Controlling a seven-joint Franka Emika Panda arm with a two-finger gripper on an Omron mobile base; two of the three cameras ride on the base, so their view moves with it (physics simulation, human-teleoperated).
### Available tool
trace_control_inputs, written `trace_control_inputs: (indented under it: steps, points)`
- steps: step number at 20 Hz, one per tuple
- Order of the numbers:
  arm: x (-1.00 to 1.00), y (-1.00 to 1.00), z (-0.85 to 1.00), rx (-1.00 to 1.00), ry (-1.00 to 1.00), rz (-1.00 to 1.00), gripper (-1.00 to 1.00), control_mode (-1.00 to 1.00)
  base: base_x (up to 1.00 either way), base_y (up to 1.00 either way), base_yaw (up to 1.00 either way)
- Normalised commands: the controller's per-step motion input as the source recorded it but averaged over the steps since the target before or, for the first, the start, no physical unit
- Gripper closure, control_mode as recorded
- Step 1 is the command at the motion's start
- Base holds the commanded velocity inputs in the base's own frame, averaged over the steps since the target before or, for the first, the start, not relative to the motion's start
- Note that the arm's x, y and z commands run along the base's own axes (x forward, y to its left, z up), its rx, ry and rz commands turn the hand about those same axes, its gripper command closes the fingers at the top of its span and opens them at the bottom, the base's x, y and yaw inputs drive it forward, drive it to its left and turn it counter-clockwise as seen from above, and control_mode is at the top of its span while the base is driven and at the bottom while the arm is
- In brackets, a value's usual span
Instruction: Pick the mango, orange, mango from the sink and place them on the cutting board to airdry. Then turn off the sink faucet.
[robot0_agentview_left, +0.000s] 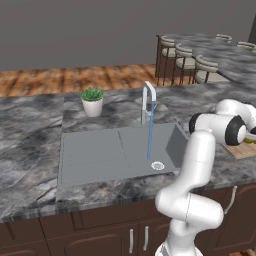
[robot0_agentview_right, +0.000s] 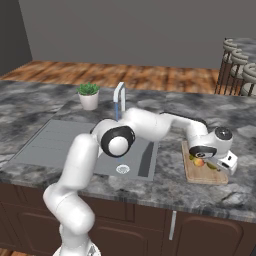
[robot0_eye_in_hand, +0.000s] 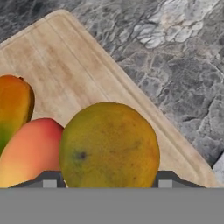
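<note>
Mango-shaped olive-yellow fruit (robot0_eye_in_hand: 109, 146), firm, smooth and likely slippery, sits on the tan wooden cutting board (robot0_eye_in_hand: 65, 65) at six o'clock; our gripper (robot0_eye_in_hand: 105, 179) straddles its widest middle, clamping unclear.

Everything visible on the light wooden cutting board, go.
The flat tan wood-grain rectangular cutting board lies flat on the dark marbled countertop, right of the grey sink. Its rounded corner shows in the hand view. Three fruits sit on it: an olive-yellow mango, an orange-red fruit and a green-orange mango.
</note>
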Motion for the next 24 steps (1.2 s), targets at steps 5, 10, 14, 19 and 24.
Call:
trace_control_inputs:
  steps: [5,10,14,19,24]
  points:
    - [0.16,-0.11,-0.29,0.00,0.01,0.00,1.00,-1.00,0.00,0.00,0.00]
    - [0.15,-0.17,-0.24,0.00,0.00,0.00,1.00,-1.00,0.00,0.00,0.00]
    - [0.09,-0.10,-0.25,0.00,0.00,0.00,1.00,-1.00,0.00,0.00,0.00]
    - [0.00,0.00,-0.38,0.00,0.03,0.00,1.00,-1.00,0.00,0.00,0.00]
    - [0.00,0.04,-0.49,0.00,0.08,0.00,-1.00,-1.00,0.00,0.00,0.00]
